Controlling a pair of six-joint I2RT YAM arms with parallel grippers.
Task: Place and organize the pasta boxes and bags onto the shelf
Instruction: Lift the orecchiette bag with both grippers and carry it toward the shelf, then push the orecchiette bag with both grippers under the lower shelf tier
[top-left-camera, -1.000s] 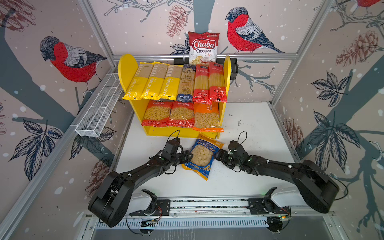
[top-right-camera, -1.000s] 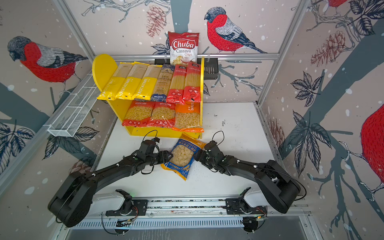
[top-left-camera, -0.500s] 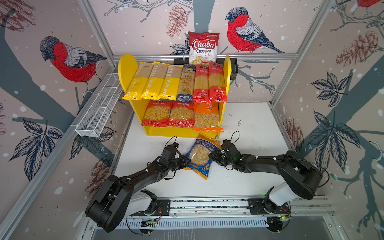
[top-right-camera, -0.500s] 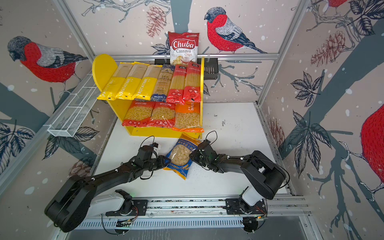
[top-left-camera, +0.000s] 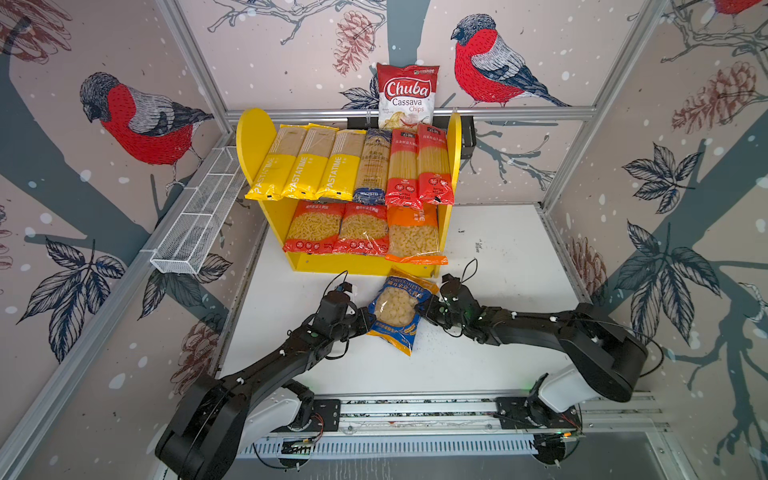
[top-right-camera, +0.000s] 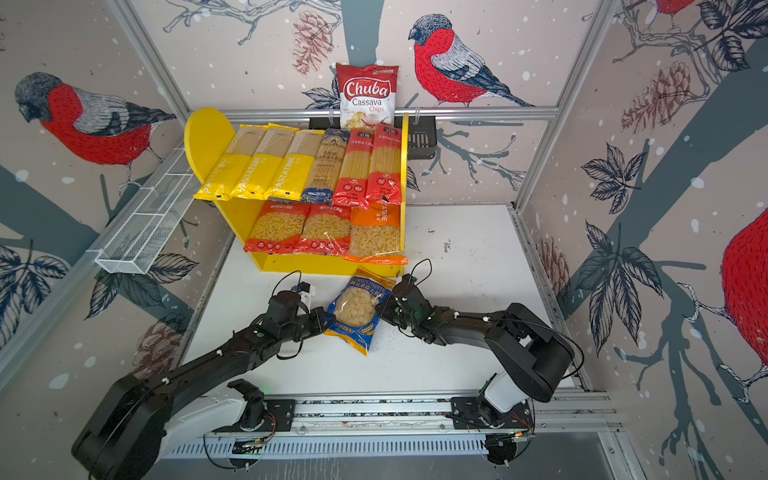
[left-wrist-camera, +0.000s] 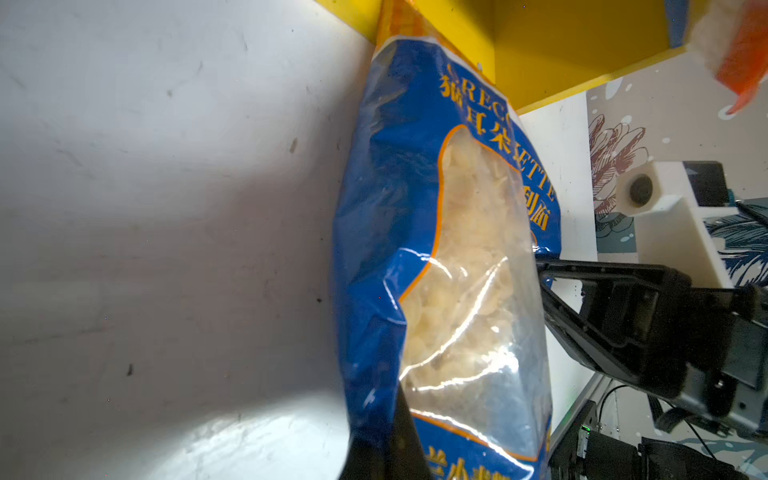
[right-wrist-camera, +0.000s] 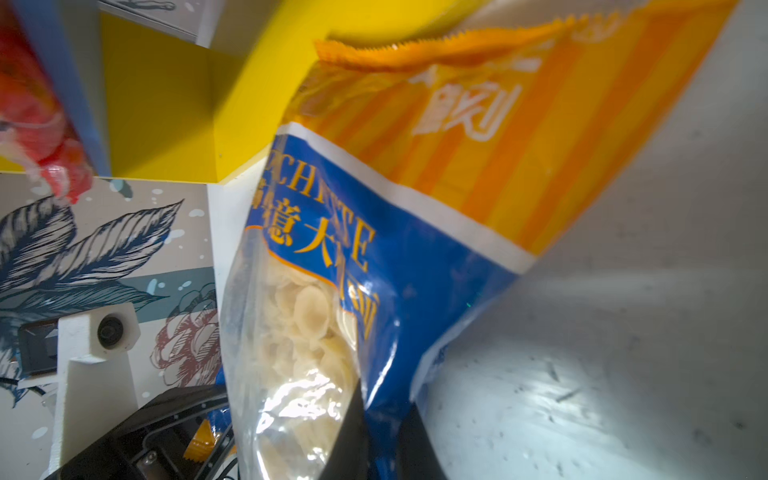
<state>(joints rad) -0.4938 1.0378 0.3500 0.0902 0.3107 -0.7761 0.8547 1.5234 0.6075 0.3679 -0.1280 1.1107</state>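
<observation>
1. The blue bag (top-left-camera: 397, 316) of shell-shaped pasta sits right between the two grippers. It slants across the white table (top-left-camera: 498, 257) in both top views.
2. The left gripper (top-left-camera: 366, 322) is pinched together on the bag's near left edge. In the left wrist view one dark finger (left-wrist-camera: 386, 449) presses against the blue film.
3. The right gripper (top-left-camera: 423, 309) is clamped on the opposite edge. In the right wrist view its fingers (right-wrist-camera: 351, 432) have a fold of the blue film caught between them.
4. I cannot tell whether the bag is clear of the table or resting on its lower corner.
5. Just beyond both grippers, away from the arm bases, stands the shelf (top-left-camera: 253, 137). The bag's orange top end nearly reaches the shelf's foot.
6. The upper board holds three yellow PASTATIME packs (top-left-camera: 305, 166), one dark blue spaghetti pack (top-left-camera: 372, 166) and two red spaghetti packs (top-left-camera: 419, 166), laid side by side.
7. The lower board holds two red bags (top-left-camera: 338, 228) and, straight beyond the held bag, an orange bag (top-left-camera: 413, 237) overhanging the front edge.
8. Further beyond the grippers, behind the shelf, a Chuba chips bag (top-left-camera: 407, 95) stands in a black basket (top-left-camera: 467, 133).
9. A white wire rack (top-left-camera: 199, 216) hangs on the wall well off to the left gripper's outer side.
</observation>
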